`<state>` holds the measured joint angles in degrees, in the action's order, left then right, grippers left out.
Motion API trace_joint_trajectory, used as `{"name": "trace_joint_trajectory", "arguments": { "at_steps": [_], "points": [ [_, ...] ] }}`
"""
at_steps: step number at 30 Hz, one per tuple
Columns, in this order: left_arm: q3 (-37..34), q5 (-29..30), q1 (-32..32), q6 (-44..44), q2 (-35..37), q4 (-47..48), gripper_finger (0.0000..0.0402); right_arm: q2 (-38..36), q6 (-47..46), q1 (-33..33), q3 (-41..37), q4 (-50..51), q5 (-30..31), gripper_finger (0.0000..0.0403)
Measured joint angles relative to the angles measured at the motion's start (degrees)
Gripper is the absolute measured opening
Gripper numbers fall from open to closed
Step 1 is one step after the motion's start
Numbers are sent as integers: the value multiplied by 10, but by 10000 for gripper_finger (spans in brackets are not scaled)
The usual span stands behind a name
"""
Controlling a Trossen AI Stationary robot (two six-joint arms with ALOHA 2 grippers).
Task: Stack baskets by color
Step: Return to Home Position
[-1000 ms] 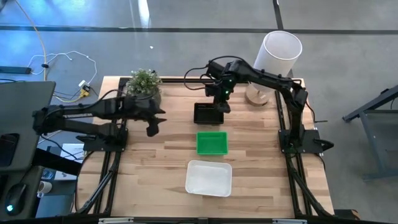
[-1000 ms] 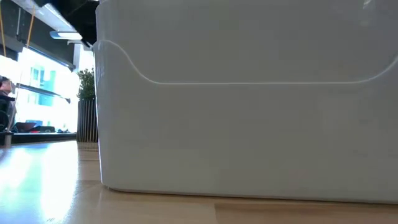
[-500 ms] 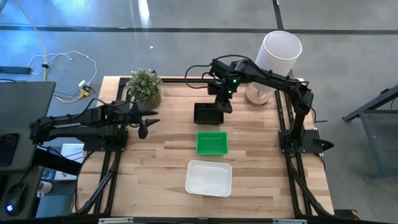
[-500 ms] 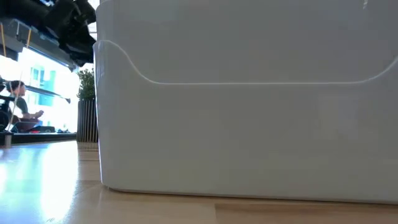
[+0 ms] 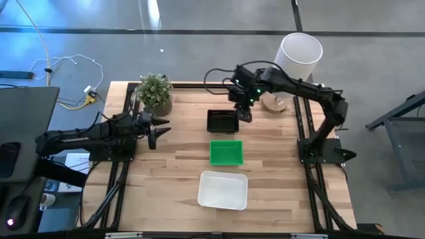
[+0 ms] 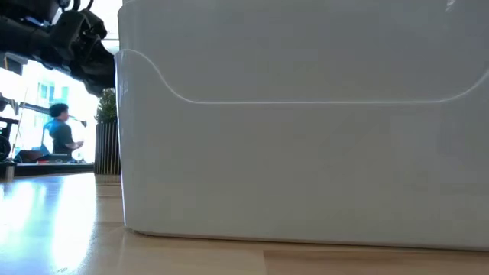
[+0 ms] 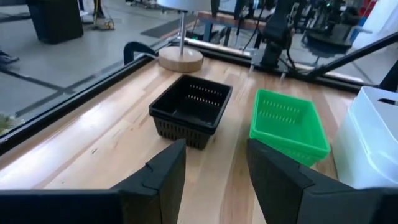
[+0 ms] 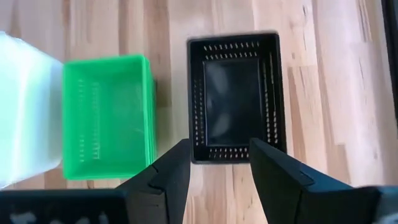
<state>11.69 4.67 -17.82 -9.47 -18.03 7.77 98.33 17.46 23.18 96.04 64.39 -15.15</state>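
1. The right gripper (image 5: 244, 113) hangs over the 3 o'clock rim of the black basket stack (image 5: 222, 121). Its dark fingers (image 8: 163, 180) are part open with nothing between them.
2. The left gripper (image 5: 154, 135) hovers at the table's 9 o'clock side, just 6 o'clock of the potted plant (image 5: 155, 93). Its fingers are parted and empty, and they point toward 3 o'clock, well apart from the baskets.
3. The three stacks run down the middle of the table (image 5: 166, 176) from 12 to 6 o'clock: black first, then the green basket stack (image 5: 226, 152), then the white basket stack (image 5: 223, 190). A strip of bare wood shows between black and green.
4. Broad bare planks lie open at 9 and 3 o'clock of the row. A dark rail frames the table edges.
5. The black baskets have square corners and rows of small holes in their walls. The green ones are glossy plastic with slotted sides, and their nested rims show along one edge. The white ones are smooth and plain, and their near wall fills most of the low view.
6. A tall white cylinder (image 5: 300, 56) stands at the 1 o'clock corner, with a round wooden disc (image 5: 273, 103) beside it.
7. A person (image 6: 59, 136) shows in the room beyond the table.
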Motion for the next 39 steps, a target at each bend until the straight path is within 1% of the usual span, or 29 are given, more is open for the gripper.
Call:
{"name": "trace_joint_trajectory", "arguments": {
  "at_steps": [3, 6, 10, 14, 24, 26, 32, 35, 39],
  "points": [
    [-20, 0, 0, 0, 9, -23, 156, -54, -28, 2, -86, -51, 20, 151],
    [-29, 0, 0, 0, 12, -28, 156, -120, -60, 2, -160, -101, 33, 151],
    [-44, 0, 0, 11, 12, -65, 156, -214, -96, -2, -238, -154, 37, 151],
    [-67, 0, 0, 15, 12, -108, 156, -316, -108, -12, -311, -206, 56, 151],
    [-72, 0, 0, 17, 12, -124, 156, -571, -190, -45, -501, -370, 63, 151],
    [-72, 0, 0, 17, 12, -124, 156, -614, -202, -55, -541, -404, 81, 151],
    [-72, 5, 0, 32, 12, -124, 156, -717, -207, -87, -657, -498, 150, 151],
    [-72, 5, 0, 37, 12, -124, 156, -754, -207, -98, -707, -536, 160, 151],
    [-72, 5, 0, 66, 12, -124, 156, -783, -219, -107, -761, -570, 161, 151]
  ]
}}
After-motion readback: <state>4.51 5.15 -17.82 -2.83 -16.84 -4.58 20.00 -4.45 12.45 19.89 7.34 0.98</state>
